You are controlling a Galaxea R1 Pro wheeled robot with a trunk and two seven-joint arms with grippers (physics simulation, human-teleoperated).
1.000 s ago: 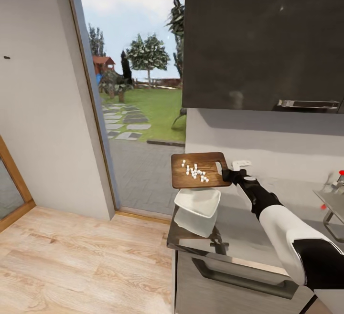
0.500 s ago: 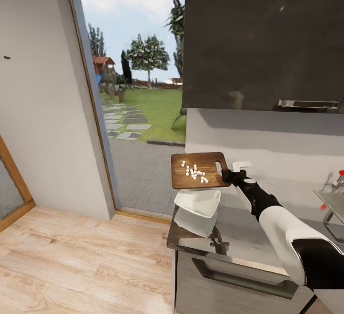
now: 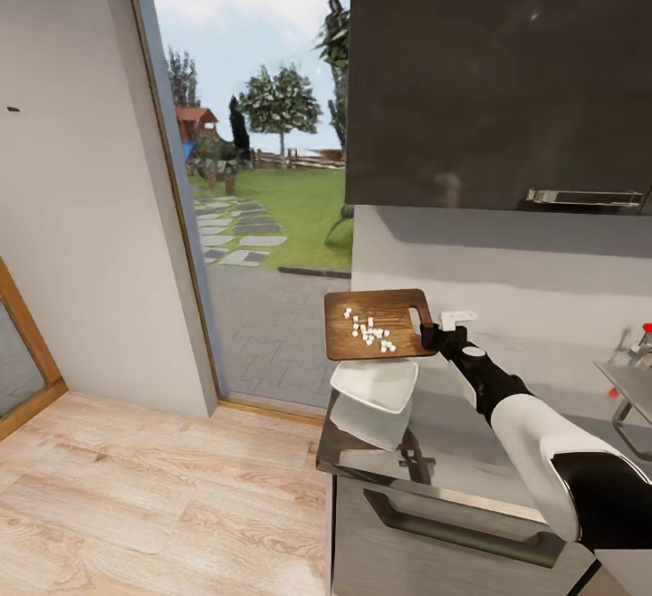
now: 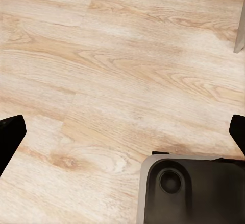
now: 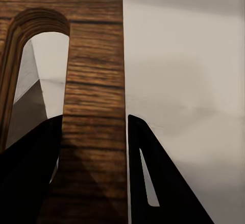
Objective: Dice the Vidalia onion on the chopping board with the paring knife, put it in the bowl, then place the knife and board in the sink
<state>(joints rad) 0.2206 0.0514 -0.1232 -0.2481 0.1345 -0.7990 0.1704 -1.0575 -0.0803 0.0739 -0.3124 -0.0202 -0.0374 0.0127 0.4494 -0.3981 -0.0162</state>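
Grey countertop [image 3: 471,433] beside an open doorway — right gripper [image 3: 433,335] clamps the chopping board [image 3: 376,322] above the bowl [image 3: 376,385].

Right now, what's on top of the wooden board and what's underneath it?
Small white onion pieces lie on the chopping board, which the right gripper holds by its handle end. The white bowl sits below it on the countertop; the board covers the bowl's far rim.

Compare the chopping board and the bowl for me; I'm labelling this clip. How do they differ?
The chopping board is brown wood, flat, with a handle slot; the bowl is white with a flared rim. The board is held up by the right claw; the bowl rests on the countertop. The board carries white onion dice; the bowl looks empty.
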